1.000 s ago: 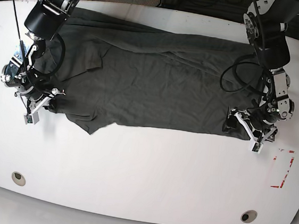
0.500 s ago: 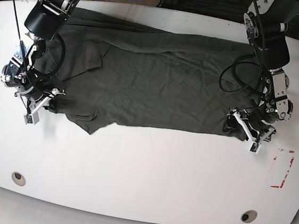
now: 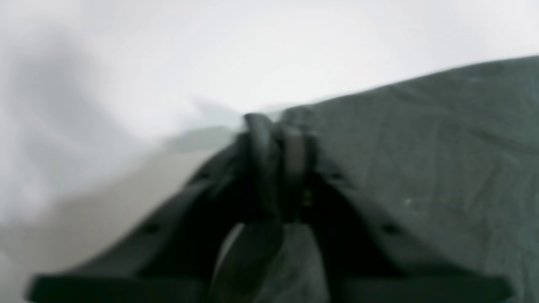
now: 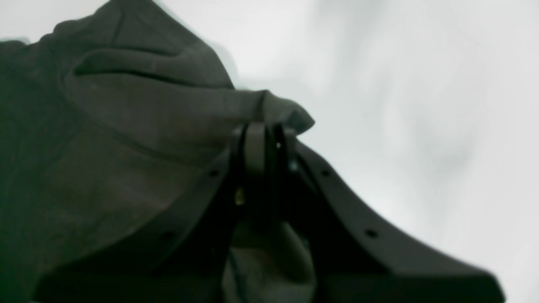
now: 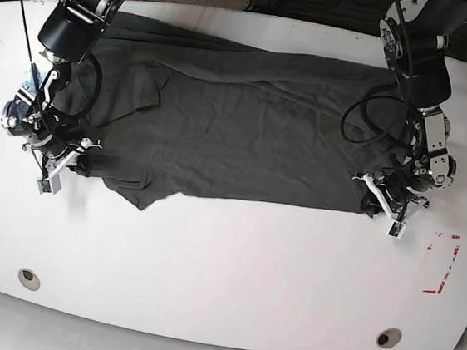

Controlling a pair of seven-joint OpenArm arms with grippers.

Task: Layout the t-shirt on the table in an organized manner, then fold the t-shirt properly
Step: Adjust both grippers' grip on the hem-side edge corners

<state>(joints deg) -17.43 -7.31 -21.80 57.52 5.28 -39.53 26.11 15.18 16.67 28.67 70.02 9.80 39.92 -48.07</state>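
Left wrist view: left gripper point(image 3: 276, 139), jaws pinched together on a corner of the dark charcoal-grey soft fabric t-shirt point(image 3: 442, 160); cloth runs off to one side, large white glossy table point(image 3: 168, 63) on the other.

Right wrist view: right gripper point(image 4: 263, 145), jaws clamped on a bunched fold of the shirt; the fabric mass lies opposite.

Base view: shirt spread crosswise, long axis running arm to arm, each gripper at its own near-edge corner; the wrinkled far edge and red tape rectangle point(image 5: 442, 264) show only here.

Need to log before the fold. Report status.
Left tool shut on shirt corner. Right tool shut on opposite corner. Shirt spread on table. Nothing in the way.
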